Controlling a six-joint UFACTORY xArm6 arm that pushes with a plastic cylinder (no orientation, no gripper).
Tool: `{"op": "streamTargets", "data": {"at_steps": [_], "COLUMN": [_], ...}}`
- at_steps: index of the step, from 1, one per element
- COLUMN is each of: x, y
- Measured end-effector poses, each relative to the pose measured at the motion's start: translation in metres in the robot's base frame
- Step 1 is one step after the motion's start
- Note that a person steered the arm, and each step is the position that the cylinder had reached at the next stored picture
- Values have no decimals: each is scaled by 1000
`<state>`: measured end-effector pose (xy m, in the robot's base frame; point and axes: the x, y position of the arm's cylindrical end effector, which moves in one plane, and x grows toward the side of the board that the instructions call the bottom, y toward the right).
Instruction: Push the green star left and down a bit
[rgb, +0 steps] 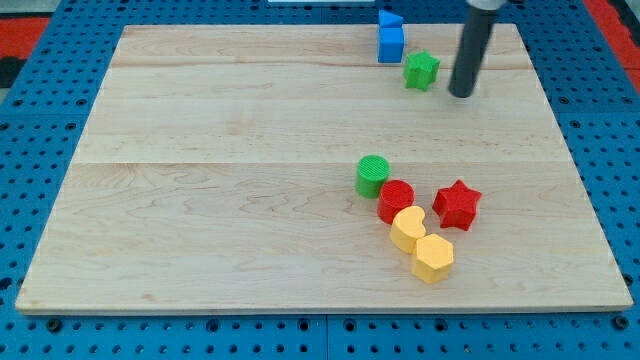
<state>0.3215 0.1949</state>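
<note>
The green star (421, 69) lies near the view's top right on the wooden board (220, 180), just right of and below a blue cube (391, 43). My tip (461, 94) rests on the board a short way to the star's right and slightly below it, not touching it. The dark rod rises from the tip to the view's top edge.
A second blue block (389, 19) sits just above the blue cube at the board's top edge. In the lower right stand a green cylinder (373, 175), a red cylinder (396, 200), a red star (457, 204), a yellow heart (407, 228) and a yellow hexagon (433, 258).
</note>
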Motion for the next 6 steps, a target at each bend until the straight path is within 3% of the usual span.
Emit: {"op": "streamTargets", "data": {"at_steps": [1, 3, 6], "x": [-46, -54, 18], "y": [5, -51, -118]}}
